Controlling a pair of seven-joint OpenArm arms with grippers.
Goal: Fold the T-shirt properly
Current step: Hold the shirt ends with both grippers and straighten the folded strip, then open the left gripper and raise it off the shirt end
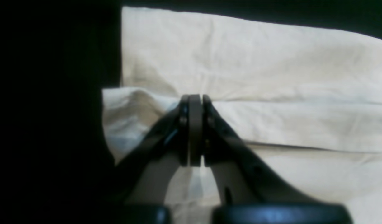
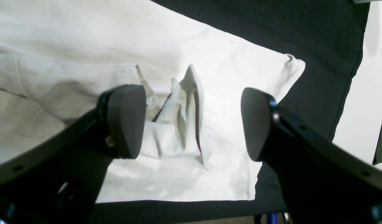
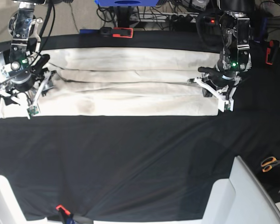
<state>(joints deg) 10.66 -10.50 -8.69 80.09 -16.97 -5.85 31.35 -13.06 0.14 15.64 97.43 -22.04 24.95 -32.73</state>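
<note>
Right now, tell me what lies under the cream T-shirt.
The cream cotton T-shirt, folded into a long band, lies on a black cloth covering the table. Whatever lies beneath that cloth is hidden.

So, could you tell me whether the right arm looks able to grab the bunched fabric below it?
Probably yes: the right gripper hangs open over the T-shirt, its bunched fold sits between the fingers, and nothing blocks the way down.
</note>
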